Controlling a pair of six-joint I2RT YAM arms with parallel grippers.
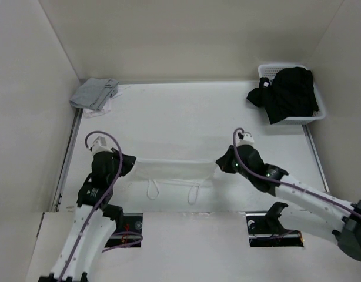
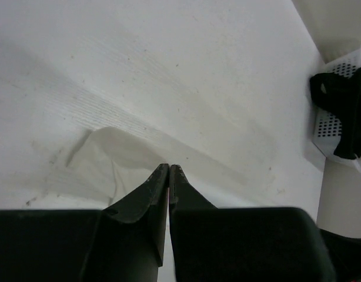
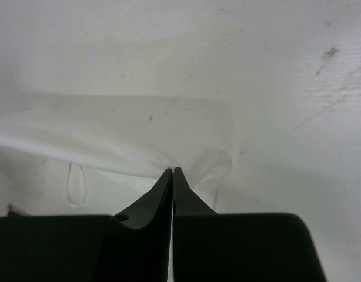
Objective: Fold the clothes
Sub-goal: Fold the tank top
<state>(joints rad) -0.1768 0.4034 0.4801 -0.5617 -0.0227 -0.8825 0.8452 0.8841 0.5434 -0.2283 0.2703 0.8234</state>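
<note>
- Your left end effector (image 1: 131, 165) and right end effector (image 1: 219, 161) are each clenched on one end of the small white thin-fabric camisole (image 1: 171, 170).
- It spans between them over the white counter (image 1: 186, 111), its long axis running left to right (strap loops (image 1: 151, 189) on the near side).
- Neither arm is nearer, so I judge your fold should go across that axis.

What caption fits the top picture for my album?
Left gripper and right gripper hold the white camisole stretched between them.
</note>
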